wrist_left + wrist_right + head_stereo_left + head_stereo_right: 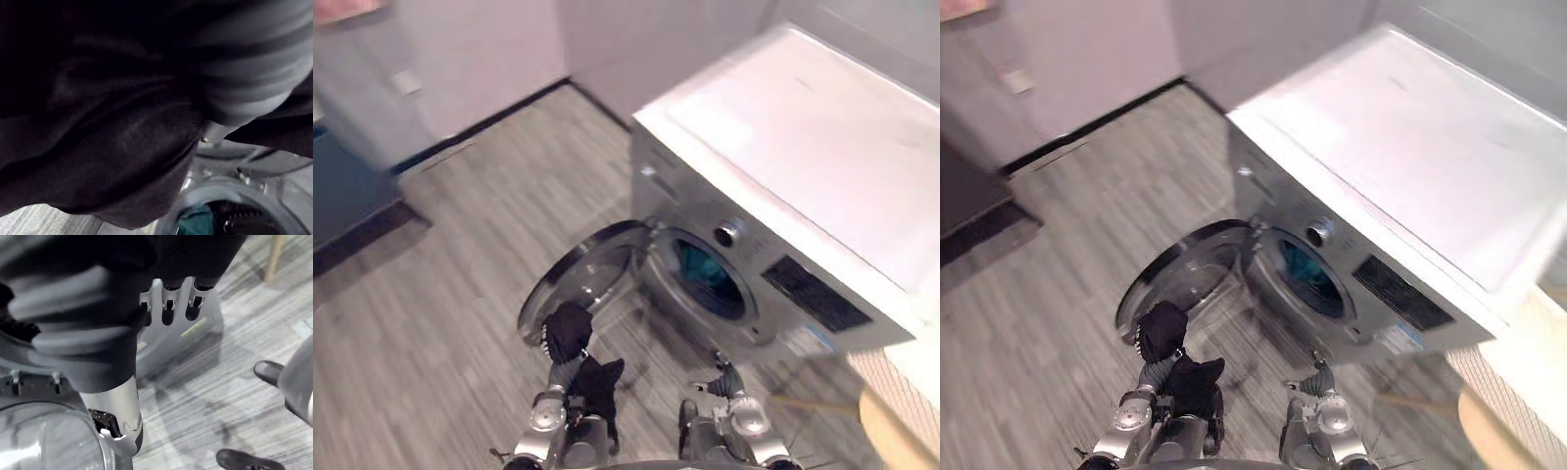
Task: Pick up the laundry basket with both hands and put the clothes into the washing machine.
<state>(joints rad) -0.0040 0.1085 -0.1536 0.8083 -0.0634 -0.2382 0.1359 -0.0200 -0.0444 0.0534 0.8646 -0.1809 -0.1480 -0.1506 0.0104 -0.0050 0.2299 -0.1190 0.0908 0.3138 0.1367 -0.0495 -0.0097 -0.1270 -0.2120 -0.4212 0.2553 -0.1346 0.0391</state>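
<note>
Closest to the robot, its left hand (568,333) is raised over the floor with a black garment (599,380) bunched against it and trailing down below the wrist. The cloth covers the hand in its own wrist view, so I can't tell how it is being held. The right hand (725,378) hangs beside it, nearer the front of the washing machine (803,147), holding nothing, its fingers (167,303) straight and loose. Off to the robot's right stands what looks like a pale woven basket (891,387), well apart from both hands.

Just past the left hand the round door (592,259) is swung wide open toward the floor. Beyond it is the drum opening (710,279), with a teal cloth (703,266) already inside. From the garment, the opening lies ahead and to the robot's right, past the door's hinge side. I'd say the left arm has to carry it forward and rightward, with the hanging end clearing the door rim.
</note>
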